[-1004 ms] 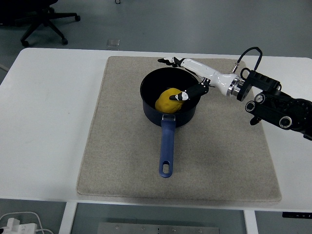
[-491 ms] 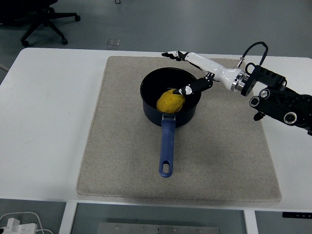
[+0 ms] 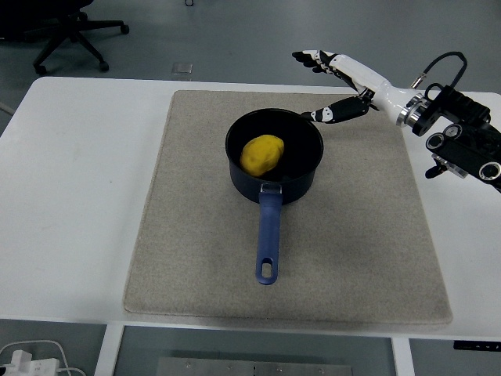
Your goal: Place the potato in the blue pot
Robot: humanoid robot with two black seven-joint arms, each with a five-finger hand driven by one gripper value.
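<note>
Already the potato [image 3: 262, 153] lies inside the blue pot [image 3: 307, 168], resting on the pot's floor a little left of centre, with nothing touching it. The pot stands on a beige mat [image 3: 188, 235] near the middle of the frame, its blue handle [image 3: 268, 239] pointing toward the bottom edge. The right hand [image 3: 338, 86] hangs in the upper right, above and just beyond the pot's right rim, fingers spread and holding nothing; the thumb points down toward the rim while the other fingers reach out to the upper left. The left arm is out of view.

By the look of it the placing is done, and the step in hand is getting the arm clear. To do that well, the hand should go up and back toward the right edge of the frame, fingers loose, so the thumb does not catch the rim and nudge the pot across the mat. Sweeping low over the handle would be a poor choice. The potato looks settled, though its rounded shape could let it roll if the pot were knocked.
</note>
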